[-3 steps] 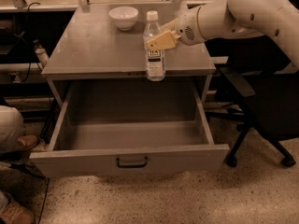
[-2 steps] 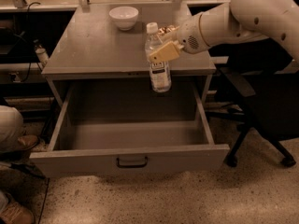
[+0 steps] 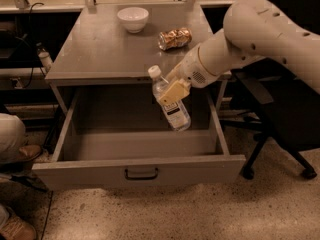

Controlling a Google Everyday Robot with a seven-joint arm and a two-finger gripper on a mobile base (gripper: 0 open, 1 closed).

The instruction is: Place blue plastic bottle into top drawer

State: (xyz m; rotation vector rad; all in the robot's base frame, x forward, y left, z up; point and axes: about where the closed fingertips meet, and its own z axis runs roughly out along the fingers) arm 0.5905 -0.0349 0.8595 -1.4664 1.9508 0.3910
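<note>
The blue plastic bottle [image 3: 170,101] is clear with a white cap and a white label. It hangs tilted, cap up and to the left, over the right half of the open top drawer [image 3: 140,170]. My gripper [image 3: 172,91] is shut on the bottle's middle, with a tan finger pad [image 3: 173,91] across its front. The white arm reaches in from the upper right. The drawer is pulled out, grey, with a dark curved handle [image 3: 141,174] on its front panel. Its inside shows nothing lying in it.
A white bowl [image 3: 133,19] and a crushed golden can [image 3: 175,38] sit on the grey cabinet top [image 3: 100,49]. A dark office chair [image 3: 280,129] stands to the right. A person's leg and shoe [image 3: 15,144] are at the left edge.
My gripper has carried the bottle off the cabinet top, forward and down over the open drawer. The bottle has gone from upright to tilted. The golden can now shows.
</note>
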